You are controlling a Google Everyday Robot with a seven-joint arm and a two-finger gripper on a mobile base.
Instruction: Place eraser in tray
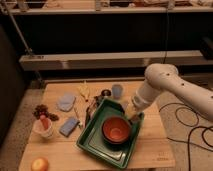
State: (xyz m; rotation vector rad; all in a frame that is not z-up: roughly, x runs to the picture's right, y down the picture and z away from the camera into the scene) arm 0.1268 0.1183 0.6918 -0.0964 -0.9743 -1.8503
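Note:
The dark-green tray (98, 148) lies on the wooden table, right of centre, with an orange-red bowl (116, 129) in it. A dark oblong block lies along the tray's left rim, outside the bowl. My gripper (132, 116) hangs from the white arm (161, 80) over the tray's far right corner, just right of the bowl and right at another dark, block-like piece. I cannot see clearly whether the gripper holds that piece.
Left of the tray are a light-blue block (69, 126), a pale blue-grey pad (65, 101), dark grapes (42, 111) and a white cup (44, 128). A blue cup (117, 91) and a yellow item (83, 91) stand behind. An orange fruit (40, 164) sits front left.

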